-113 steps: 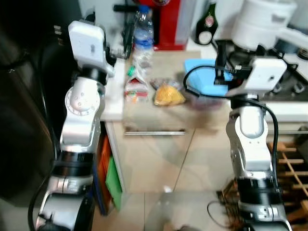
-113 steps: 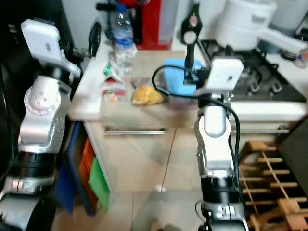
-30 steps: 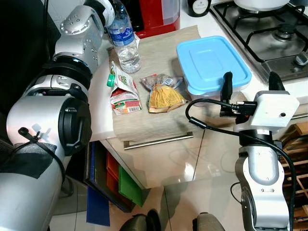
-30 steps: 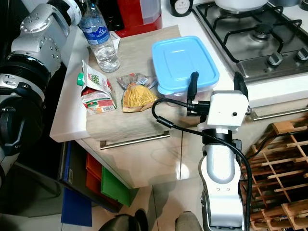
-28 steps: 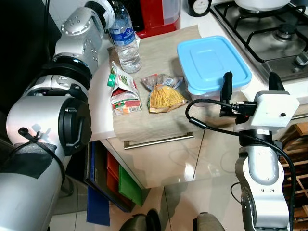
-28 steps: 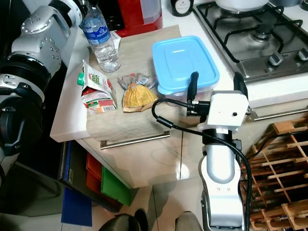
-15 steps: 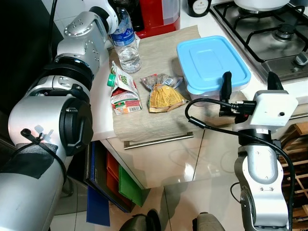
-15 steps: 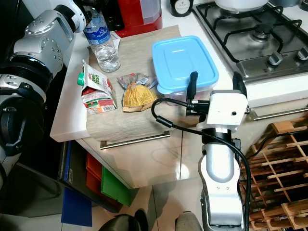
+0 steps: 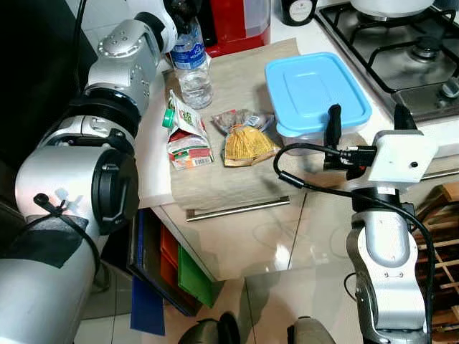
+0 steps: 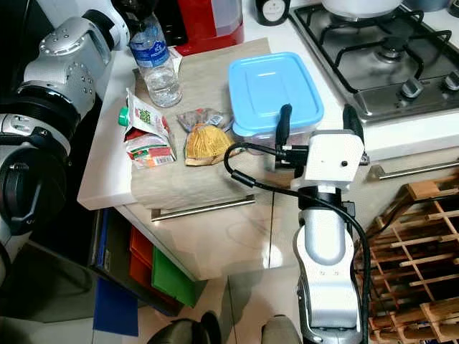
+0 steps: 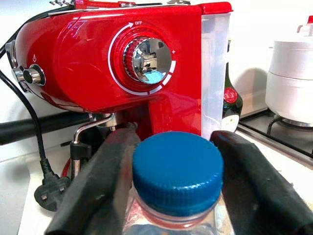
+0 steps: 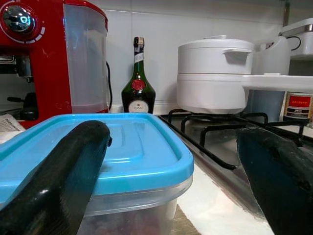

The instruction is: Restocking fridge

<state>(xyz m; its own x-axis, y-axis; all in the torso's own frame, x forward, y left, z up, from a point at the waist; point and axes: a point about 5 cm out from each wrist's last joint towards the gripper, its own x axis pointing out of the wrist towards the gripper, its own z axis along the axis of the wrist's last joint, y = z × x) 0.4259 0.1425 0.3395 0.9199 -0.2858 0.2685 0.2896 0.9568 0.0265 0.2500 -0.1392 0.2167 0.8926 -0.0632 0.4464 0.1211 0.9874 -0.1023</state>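
Bottle (image 9: 192, 66) at 11 o'clock on the tabletop (image 9: 152, 172) now sits between the left claw's (image 11: 176, 196) 2 fingers, which have closed around its blue cap (image 11: 177, 170) and grip it. Carton (image 9: 186, 132) and snack bag (image 9: 246, 143) lie just beside it at 12. Right claw (image 10: 313, 129), at 2, has edged forward, fingers spread beside the blue-lidded box (image 10: 275, 89). The red machine (image 11: 122, 63) crowds the bottle; the near tabletop edge lies open.
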